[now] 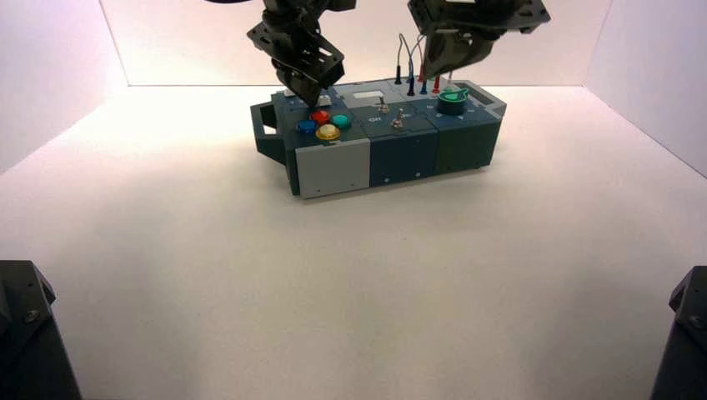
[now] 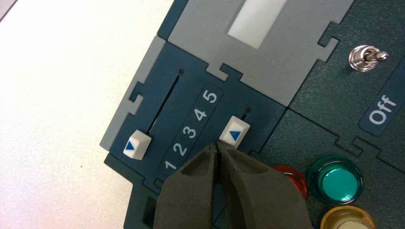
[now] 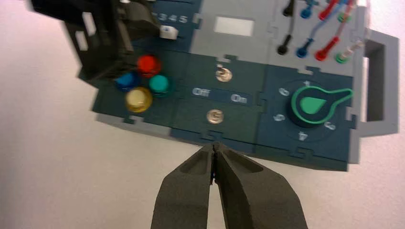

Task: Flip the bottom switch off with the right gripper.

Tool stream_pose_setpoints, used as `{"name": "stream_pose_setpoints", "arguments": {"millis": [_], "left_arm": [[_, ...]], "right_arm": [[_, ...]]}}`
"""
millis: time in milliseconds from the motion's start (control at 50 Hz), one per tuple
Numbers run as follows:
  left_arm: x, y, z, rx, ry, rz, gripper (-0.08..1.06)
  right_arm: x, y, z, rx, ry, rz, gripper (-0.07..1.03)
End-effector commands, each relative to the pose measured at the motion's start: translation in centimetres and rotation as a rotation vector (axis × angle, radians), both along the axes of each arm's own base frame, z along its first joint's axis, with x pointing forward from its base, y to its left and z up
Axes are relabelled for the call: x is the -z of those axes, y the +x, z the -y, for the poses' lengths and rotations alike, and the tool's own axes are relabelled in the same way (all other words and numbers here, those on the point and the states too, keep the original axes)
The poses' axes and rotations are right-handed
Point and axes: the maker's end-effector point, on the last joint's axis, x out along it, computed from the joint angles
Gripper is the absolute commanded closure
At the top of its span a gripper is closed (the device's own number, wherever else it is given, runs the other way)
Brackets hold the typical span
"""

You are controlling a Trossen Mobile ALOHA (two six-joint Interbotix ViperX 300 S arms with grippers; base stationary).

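The bottom switch (image 3: 216, 116) is a small silvery toggle near the box's front edge, below the white Off/On lettering (image 3: 219, 95). In the high view it stands at the middle of the box (image 1: 398, 122). My right gripper (image 3: 213, 145) is shut and holds nothing. It hangs above and in front of the box, apart from the switch, and shows over the box's right part (image 1: 433, 70) in the high view. My left gripper (image 2: 217, 145) is shut, its tips beside a white slider cap (image 2: 234, 131) at the box's left rear (image 1: 317, 90).
A second toggle (image 3: 223, 74) stands behind the bottom one. Red, blue, green and yellow buttons (image 3: 143, 83) lie to its left, and a green knob (image 3: 313, 105) to its right. Plugged wires (image 3: 315, 28) rise at the back right. The left arm (image 3: 100, 33) covers the slider corner.
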Motion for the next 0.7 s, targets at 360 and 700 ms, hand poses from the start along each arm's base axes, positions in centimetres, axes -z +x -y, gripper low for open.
{"name": "stream_pose_setpoints", "arguments": {"millis": [360, 700], "left_arm": [[1.0, 0.6, -2.3, -0.045, 0.017, -0.023, 1.01], [1.0, 0.5, -2.2, -0.044, 0.015, -0.024, 1.01]], "right_arm": [[1.3, 2.8, -0.3, 0.033, -0.002, -0.006, 0.98], [3.7, 5.0, -1.4, 0.024, -0.029, -0.031, 0.98]]}}
